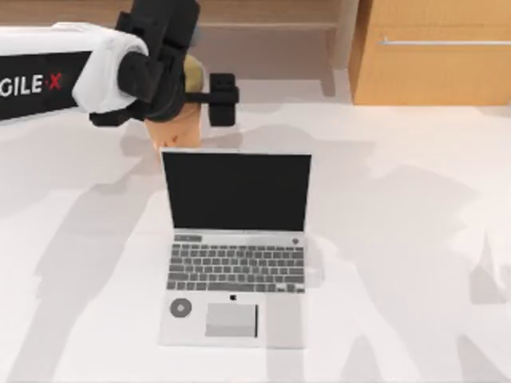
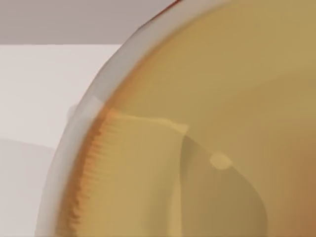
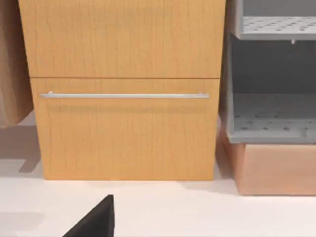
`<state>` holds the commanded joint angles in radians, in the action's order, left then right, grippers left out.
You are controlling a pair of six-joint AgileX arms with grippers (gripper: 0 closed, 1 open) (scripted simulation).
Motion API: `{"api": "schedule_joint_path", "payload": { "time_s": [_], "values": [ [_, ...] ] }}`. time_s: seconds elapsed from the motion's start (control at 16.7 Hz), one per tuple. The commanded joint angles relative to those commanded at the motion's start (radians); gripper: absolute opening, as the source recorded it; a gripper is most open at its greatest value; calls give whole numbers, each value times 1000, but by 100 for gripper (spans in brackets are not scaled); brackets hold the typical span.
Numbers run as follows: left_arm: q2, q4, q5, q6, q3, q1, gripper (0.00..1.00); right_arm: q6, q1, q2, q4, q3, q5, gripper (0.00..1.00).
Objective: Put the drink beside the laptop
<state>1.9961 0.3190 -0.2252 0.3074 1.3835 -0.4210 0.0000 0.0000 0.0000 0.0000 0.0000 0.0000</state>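
Note:
The drink (image 1: pixel 180 124), a tapered orange-tan cup with a pale yellow lid, hangs just behind the laptop's screen near its left corner. It looks large, as if raised off the table. My left gripper (image 1: pixel 172 108) comes down on it from above, with black fingers (image 1: pixel 223 100) on either side of the cup. The lid (image 2: pixel 207 123) sits very close in the left wrist view. The silver-grey laptop (image 1: pixel 235 275) lies open mid-table, with its black screen upright and facing the front.
A wooden drawer cabinet (image 1: pixel 435 56) stands at the back right, its front and handle (image 3: pixel 123 95) showing in the right wrist view beside grey shelves (image 3: pixel 271 74). A black wedge (image 3: pixel 96 219) cuts into that view. White tabletop (image 1: pixel 399 239) spreads to the laptop's right.

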Motion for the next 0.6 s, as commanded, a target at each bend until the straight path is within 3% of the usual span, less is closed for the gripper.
{"api": "schedule_joint_path", "payload": {
  "time_s": [0.12,0.6],
  "values": [
    [0,0,0,0,0,0,100,0,0,0,0,0,0,100],
    [0,0,0,0,0,0,40,0,0,0,0,0,0,100]
  ]
}}
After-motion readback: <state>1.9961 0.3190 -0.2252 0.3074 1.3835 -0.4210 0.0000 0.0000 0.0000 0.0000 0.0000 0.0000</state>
